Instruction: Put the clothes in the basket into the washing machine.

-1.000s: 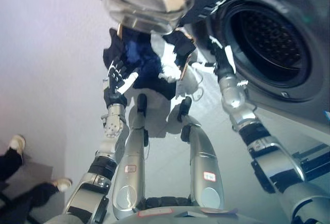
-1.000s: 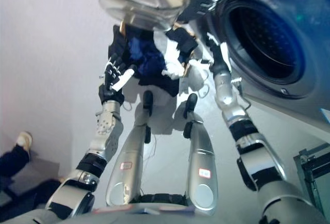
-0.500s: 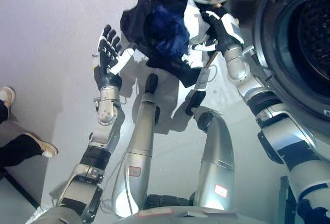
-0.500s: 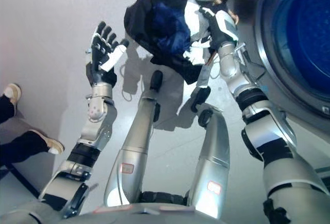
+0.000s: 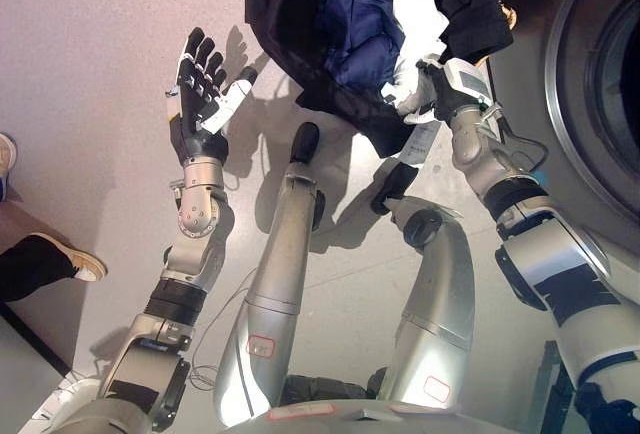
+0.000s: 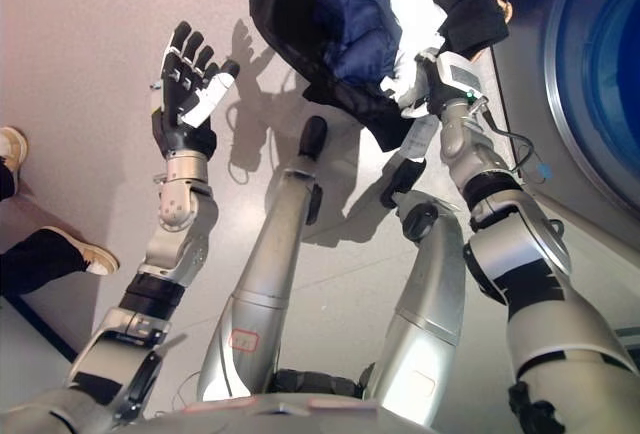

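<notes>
Dark trouser legs and pale shoes of a person show on the floor, far left of the clothes. The left hand is raised left of the clothes, its fingers straight and spread, holding nothing. The clothes, black, navy and white, lie heaped in the basket. The right hand reaches their lower right edge. The washing machine stands right of the clothes.
</notes>
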Controlling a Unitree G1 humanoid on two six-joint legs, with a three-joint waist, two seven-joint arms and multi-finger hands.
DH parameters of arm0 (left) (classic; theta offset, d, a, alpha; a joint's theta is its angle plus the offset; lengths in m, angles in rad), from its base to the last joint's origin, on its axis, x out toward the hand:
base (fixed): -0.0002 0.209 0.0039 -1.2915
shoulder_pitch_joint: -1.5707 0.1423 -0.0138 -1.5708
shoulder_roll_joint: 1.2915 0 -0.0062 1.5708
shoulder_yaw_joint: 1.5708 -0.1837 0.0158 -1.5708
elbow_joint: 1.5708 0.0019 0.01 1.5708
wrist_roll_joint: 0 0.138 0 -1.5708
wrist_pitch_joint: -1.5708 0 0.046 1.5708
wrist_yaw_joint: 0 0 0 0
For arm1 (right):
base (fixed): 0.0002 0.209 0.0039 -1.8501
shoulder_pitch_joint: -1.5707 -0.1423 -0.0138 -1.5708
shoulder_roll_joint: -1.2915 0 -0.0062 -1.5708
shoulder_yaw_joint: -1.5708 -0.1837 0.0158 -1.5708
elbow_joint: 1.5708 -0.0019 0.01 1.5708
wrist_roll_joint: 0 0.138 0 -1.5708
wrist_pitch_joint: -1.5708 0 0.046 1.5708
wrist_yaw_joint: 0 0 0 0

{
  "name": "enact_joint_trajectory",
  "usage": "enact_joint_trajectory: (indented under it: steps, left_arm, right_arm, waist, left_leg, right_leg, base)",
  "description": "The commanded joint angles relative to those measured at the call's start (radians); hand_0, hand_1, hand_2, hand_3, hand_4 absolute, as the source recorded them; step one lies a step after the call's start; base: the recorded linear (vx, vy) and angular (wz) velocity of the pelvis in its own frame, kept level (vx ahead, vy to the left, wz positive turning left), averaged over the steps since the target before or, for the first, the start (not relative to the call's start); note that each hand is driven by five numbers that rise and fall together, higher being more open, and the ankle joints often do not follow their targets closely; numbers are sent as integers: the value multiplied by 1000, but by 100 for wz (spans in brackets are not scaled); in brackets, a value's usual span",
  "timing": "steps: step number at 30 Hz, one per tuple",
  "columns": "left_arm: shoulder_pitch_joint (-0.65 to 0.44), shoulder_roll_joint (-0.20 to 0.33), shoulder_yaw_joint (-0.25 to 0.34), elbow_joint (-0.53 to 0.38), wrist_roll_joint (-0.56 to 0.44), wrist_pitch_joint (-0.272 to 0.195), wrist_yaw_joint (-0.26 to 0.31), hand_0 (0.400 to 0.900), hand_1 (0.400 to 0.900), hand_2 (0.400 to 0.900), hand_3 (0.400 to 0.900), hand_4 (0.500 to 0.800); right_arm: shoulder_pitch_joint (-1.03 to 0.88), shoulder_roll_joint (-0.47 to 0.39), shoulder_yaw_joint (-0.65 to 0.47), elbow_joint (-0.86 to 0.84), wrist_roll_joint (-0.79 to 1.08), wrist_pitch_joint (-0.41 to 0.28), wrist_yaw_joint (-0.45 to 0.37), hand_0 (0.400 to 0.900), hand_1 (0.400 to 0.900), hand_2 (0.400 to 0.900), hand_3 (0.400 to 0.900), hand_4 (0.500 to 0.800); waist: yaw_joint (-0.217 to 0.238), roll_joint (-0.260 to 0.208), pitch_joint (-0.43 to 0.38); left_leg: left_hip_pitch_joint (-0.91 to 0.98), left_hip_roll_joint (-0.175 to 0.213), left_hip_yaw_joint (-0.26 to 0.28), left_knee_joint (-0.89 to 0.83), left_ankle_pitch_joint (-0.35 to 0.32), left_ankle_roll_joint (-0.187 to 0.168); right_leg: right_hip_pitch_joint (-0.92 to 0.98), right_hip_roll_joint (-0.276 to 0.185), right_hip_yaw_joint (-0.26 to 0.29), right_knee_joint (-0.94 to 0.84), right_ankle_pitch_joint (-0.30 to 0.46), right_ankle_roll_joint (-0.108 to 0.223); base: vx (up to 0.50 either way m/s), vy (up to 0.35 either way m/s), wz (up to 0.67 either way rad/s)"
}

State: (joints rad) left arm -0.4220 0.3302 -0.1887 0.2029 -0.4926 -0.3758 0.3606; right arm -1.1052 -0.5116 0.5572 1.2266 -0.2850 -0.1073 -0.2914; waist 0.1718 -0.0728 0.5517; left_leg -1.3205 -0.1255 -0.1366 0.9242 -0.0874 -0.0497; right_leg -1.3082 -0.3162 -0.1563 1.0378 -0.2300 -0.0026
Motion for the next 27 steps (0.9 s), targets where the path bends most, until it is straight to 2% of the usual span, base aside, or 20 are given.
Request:
enact_joint_trajectory:
  steps: [1,10,20,21,22,23,27]
  left_arm:
    - [36,-15,-8,-133,-5,-101,-1,900,900,900,900,800]
    - [52,-5,-12,-172,3,-106,22,900,900,900,900,800]
    - [54,-16,-17,-182,4,-107,3,900,900,900,900,800]
    - [58,-18,-18,-180,-4,-106,-1,900,900,900,900,800]
    - [58,-18,-18,-180,-4,-107,-1,900,900,900,900,800]
    - [60,-19,-18,-178,-12,-105,-5,900,900,900,900,800]
    - [66,-19,-16,-182,-20,-105,-11,900,900,900,900,800]
  right_arm:
    - [-33,-75,19,49,-29,2,-62,900,900,900,900,800]
    - [-97,-151,35,109,-93,57,-115,900,900,900,900,800]
    - [-70,-151,64,88,-88,33,-38,900,900,900,900,800]
    - [-65,-144,67,90,-87,32,-22,843,843,843,843,766]
    - [-65,-144,67,90,-87,32,-22,843,843,843,843,766]
    - [-65,-143,75,93,-95,32,-15,400,400,400,400,500]
    - [-64,-141,82,99,-103,33,-6,400,400,400,400,500]
  waist:
    - [40,69,-64]
    - [51,86,-74]
    - [48,90,-85]
    - [49,90,-87]
    - [49,90,-87]
    - [50,90,-89]
    - [52,92,-91]
  left_leg:
    - [-25,-21,-27,36,-97,42]
    - [-104,-39,-19,91,-107,43]
    - [-165,-54,0,154,-122,50]
    - [-171,-54,0,155,-119,50]
    - [-172,-54,1,155,-119,50]
    - [-175,-55,1,156,-117,51]
    - [-183,-58,-1,161,-113,51]
  right_leg:
    - [-38,-12,49,54,-43,91]
    - [-138,-35,89,142,-68,90]
    - [-215,-46,123,223,-95,83]
    - [-220,-46,125,227,-95,83]
    - [-221,-46,125,227,-95,83]
    - [-227,-47,126,231,-94,81]
    - [-238,-48,130,240,-95,80]
  base:
    - [-16,20,6]
    - [-3,2,1]
    - [0,-1,0]
    - [0,0,0]
    - [0,0,0]
    - [0,0,0]
    - [0,0,0]
